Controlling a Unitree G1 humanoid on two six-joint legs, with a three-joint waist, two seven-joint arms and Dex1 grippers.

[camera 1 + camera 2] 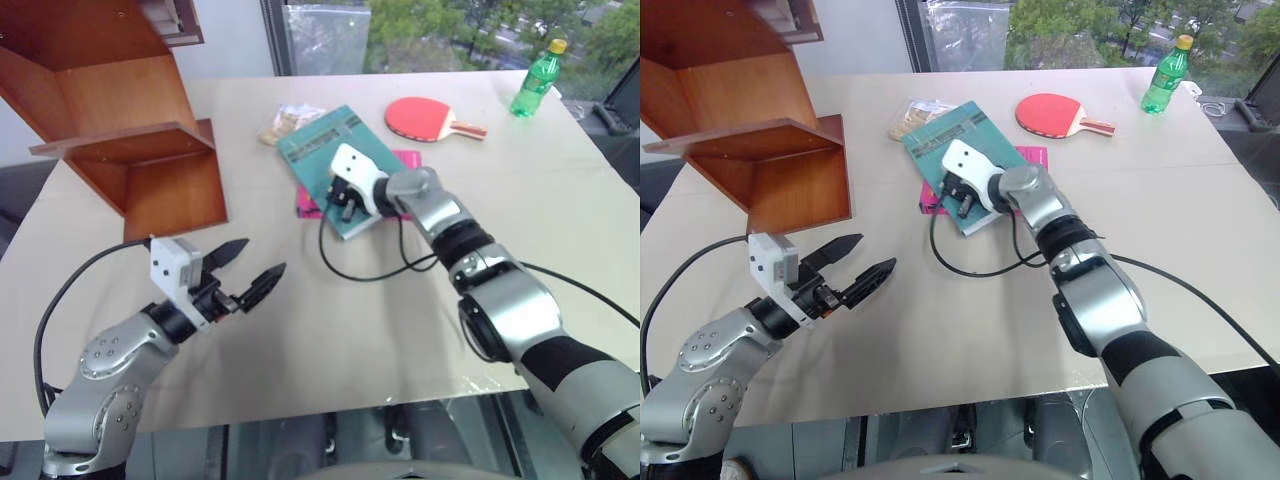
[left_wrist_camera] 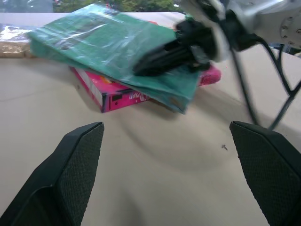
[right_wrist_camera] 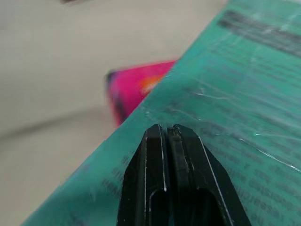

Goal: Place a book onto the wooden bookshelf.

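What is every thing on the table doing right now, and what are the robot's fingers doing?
Teal-green book: flat on top of the pink book.
Pink book: flat on the table.
Wooden bookshelf: no book on its boards in view.
Green bottle: upright, capped.
Red paddle: lying flat.
Left gripper: fingers open, empty.
Right gripper: fingers shut, over the teal-green book.

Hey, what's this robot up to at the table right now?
The right claw is shut and rests on the teal book, which lies on a pink book on the table. The left claw hangs open over the table, empty. The wooden bookshelf stands at the left; nothing is lifted yet.
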